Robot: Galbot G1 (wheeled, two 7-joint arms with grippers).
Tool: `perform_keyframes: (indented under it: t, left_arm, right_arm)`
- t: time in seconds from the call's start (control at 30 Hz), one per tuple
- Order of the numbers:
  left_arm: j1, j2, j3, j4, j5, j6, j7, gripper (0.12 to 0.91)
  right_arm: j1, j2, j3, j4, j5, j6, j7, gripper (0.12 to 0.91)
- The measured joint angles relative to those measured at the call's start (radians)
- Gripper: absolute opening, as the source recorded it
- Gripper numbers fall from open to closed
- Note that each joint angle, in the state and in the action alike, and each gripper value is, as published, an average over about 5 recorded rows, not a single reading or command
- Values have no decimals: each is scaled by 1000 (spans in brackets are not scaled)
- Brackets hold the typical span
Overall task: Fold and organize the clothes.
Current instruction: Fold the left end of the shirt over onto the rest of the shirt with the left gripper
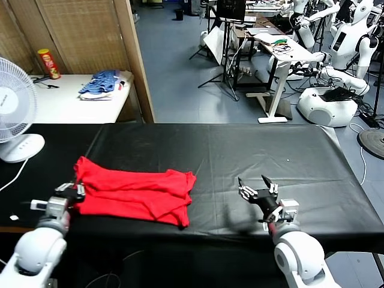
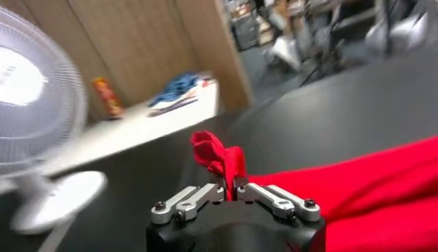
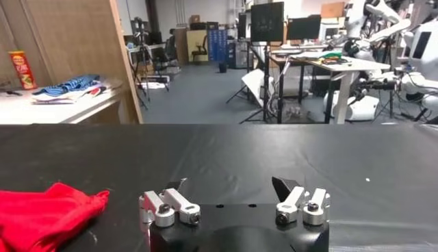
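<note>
So the red T-shirt was lying on the black bench, over on the robot's left half, folded into a rough flat bundle with its edges a bit uneven. The left hand was right at the shirt's left edge, closed tight on a bunched-up bit of the fabric. In the left wrist view you could see that pinch clearly: a crumpled tuft of red cloth stuck up between the closed fingers, with the rest of the shirt spread out beside it.

The right hand was parked low over the bench on the robot's right side, well apart from the shirt, fingers spread wide with nothing in them. Its own wrist view showed the two dark fingertips standing apart over bare black cloth, and the shirt's far end off to one side.

On the bench's far left end sat a white fan, and behind the bench a white side table carrying a blue striped pile of clothes and a red can.
</note>
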Motion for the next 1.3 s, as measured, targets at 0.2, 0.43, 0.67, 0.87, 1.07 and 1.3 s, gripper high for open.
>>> perform_keyframes:
  t: [0.2, 0.43, 0.67, 0.87, 1.07, 1.3]
  left_arm:
    - [-56, -109, 150, -127, -235, 86, -87, 173]
    - [-117, -207, 280, -158, -314, 98, -103, 173]
    - [-135, -268, 334, -131, -280, 86, -83, 173]
    - [-134, -296, 348, -106, -251, 71, -60, 310]
    - [-132, -313, 348, -107, -260, 62, -50, 641]
    - [-113, -266, 286, -136, -204, 15, -4, 796]
  right_arm:
    - [-26, 6, 24, 13, -6, 1, 0, 798]
    - [-41, 15, 32, 15, -16, 2, 1, 798]
    - [-38, 20, 18, 15, -22, 1, -5, 798]
    - [-27, 10, 2, 12, -18, 5, -35, 798]
    - [9, -7, -43, -9, -5, 14, -67, 798]
    - [99, -3, -164, -65, 2, 13, -79, 798]
